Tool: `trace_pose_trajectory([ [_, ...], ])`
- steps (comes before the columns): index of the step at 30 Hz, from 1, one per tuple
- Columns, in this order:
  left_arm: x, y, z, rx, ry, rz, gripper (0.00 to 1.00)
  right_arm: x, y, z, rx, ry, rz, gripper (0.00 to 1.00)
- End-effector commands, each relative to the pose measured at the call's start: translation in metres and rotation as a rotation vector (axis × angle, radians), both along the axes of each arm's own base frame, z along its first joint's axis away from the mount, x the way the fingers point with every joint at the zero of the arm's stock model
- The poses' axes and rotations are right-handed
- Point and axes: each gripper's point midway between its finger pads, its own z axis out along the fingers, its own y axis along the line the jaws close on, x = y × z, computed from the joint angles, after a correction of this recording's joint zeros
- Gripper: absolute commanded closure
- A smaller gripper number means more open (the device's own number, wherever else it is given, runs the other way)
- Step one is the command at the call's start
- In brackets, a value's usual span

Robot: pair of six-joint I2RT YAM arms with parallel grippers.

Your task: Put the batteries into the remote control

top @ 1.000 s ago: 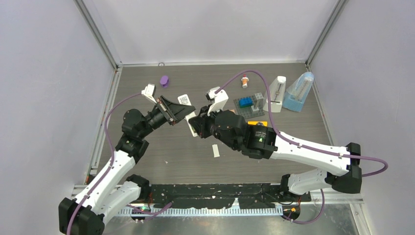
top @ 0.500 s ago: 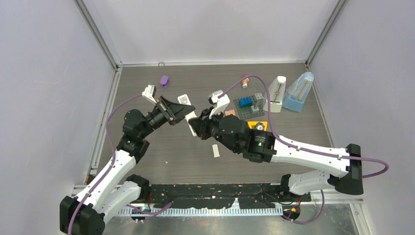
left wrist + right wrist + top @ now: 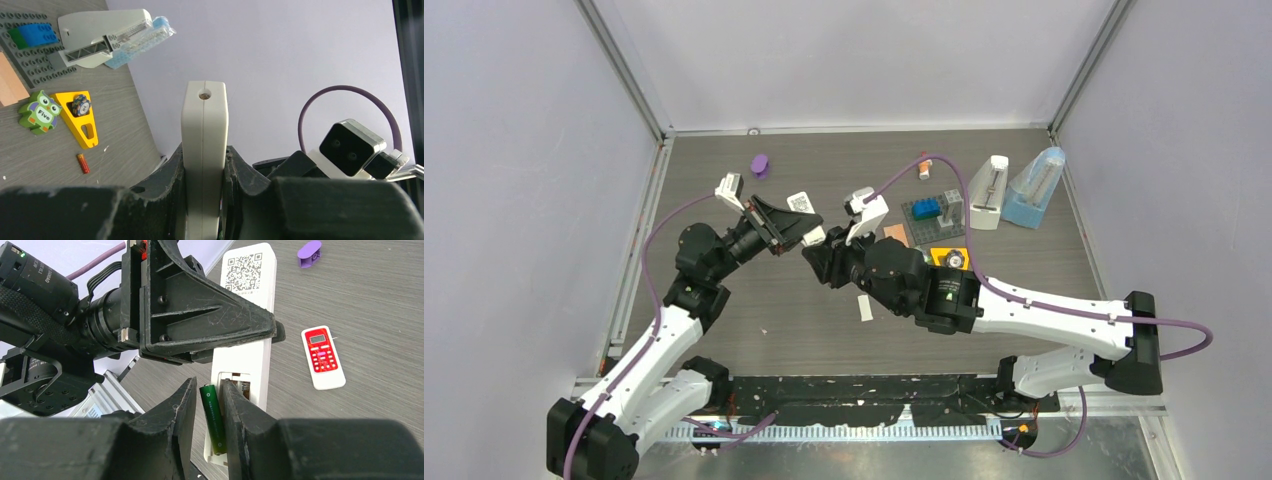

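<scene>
At far left, left gripper [image 3: 804, 224], clamped hard on the remote control [image 3: 799, 203], pinching its front and back faces from both sides. From the left wrist, seen edge-on as a narrow white body rising straight out of the jaws. Held off the surface [image 3: 754, 300] with the back face turned toward the other arm. Probably done to present the open battery bay [image 3: 240, 385] and to brace the body against a push.

Just right of the remote control, right gripper [image 3: 206, 390], closing around the green battery [image 3: 213, 417] but not yet gripping it. Loose between the fingers and lined up with the bay. Poised against the lower end of the remote control, upper tip level with the opening; impossible to say whether touching. Turned lengthwise, presumably so as to drop straight into the slot rather than across it.

Judged as the insertion step, with nothing seated yet. Next move likely to call for a slight tilt and a slide against the spring contact. Some risk of the cell squirting from the pinch, or of the remote control twisting in its clamp.

Farther right of the remote control, lying flat on the surface and well apart: a red-orange battery [image 3: 82, 163], free for a later pick.
</scene>
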Motion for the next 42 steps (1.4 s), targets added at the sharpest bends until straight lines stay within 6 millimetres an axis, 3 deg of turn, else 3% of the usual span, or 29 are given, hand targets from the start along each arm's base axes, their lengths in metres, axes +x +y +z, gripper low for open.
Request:
trace_pose_trajectory([
  [1,-0.019,0.001,0.048,-0.103,-0.14,-0.05,1.0,0.005,-0.005,-0.02,-0.082,0.03,-0.044,0.7],
  [6,-0.017,0.0,0.043,-0.096,-0.106,-0.051,1.0,0.006,-0.004,-0.02,-0.107,0.021,-0.042,0.73],
  [10,-0.015,-0.002,0.035,-0.091,-0.057,-0.06,1.0,0.007,-0.004,-0.017,-0.107,0.018,-0.047,0.9],
  [12,-0.015,-0.003,0.033,-0.097,-0.041,-0.068,1.0,0.009,-0.004,-0.013,-0.093,0.013,-0.058,0.92],
  [16,-0.017,-0.002,0.033,-0.122,-0.024,-0.075,1.0,0.014,-0.002,-0.003,-0.06,-0.011,-0.082,0.92],
  [42,-0.021,-0.002,0.037,-0.194,0.016,-0.112,1.0,0.034,0.005,-0.008,-0.008,-0.057,-0.19,0.91],
])
